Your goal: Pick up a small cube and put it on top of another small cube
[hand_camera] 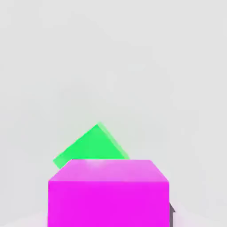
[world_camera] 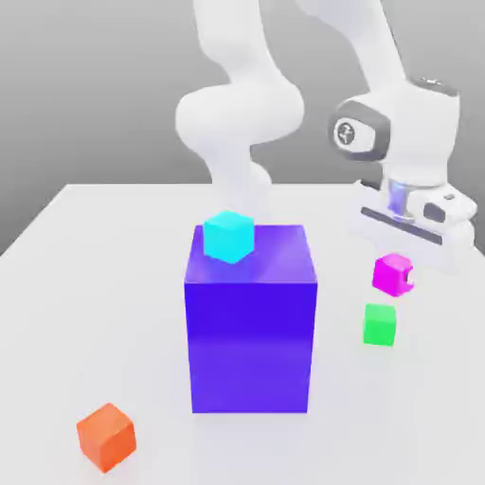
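The small magenta-pink cube [world_camera: 390,275] sits between my gripper's [world_camera: 397,272] fingers at the exterior view's right, and the gripper is shut on it. In the hand view the same small cube [hand_camera: 108,195] is very close, with a dark fingertip [hand_camera: 171,214] against its side. I cannot tell whether it rests on the white table [world_camera: 95,313] or hangs just above it. A green cube [world_camera: 380,324] lies on the table just in front of the held cube; in the hand view the green cube [hand_camera: 88,146] shows past the magenta one.
A big blue-purple block [world_camera: 250,327] stands mid-table with a cyan cube [world_camera: 228,236] on its top, near the back left corner. An orange cube [world_camera: 106,437] lies near the front left. The arm's white links rise behind the block.
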You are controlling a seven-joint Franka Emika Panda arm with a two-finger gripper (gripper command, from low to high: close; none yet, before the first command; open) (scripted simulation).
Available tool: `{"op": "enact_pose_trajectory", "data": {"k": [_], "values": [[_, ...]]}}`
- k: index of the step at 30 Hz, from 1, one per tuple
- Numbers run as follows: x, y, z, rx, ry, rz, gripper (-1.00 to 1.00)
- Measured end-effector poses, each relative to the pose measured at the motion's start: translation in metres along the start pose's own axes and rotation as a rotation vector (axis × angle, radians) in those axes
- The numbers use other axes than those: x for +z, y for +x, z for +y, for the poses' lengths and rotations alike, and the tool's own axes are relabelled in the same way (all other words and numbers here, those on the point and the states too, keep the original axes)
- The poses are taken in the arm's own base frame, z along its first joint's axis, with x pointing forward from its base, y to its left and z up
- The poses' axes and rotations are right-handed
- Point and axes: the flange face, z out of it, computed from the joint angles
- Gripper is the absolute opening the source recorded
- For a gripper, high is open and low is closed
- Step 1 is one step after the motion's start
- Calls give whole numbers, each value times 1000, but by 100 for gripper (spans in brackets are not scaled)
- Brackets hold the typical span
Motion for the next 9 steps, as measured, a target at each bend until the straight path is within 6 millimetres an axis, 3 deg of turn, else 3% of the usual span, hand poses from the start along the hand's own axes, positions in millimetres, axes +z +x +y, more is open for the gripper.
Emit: {"op": "enact_pose_trajectory", "data": {"k": [6,7,9], "values": [[45,-1,-1,-6,1,1,-100],[52,-3,-1,-2,1,1,100],[52,-3,0,0,1,1,100]]}}
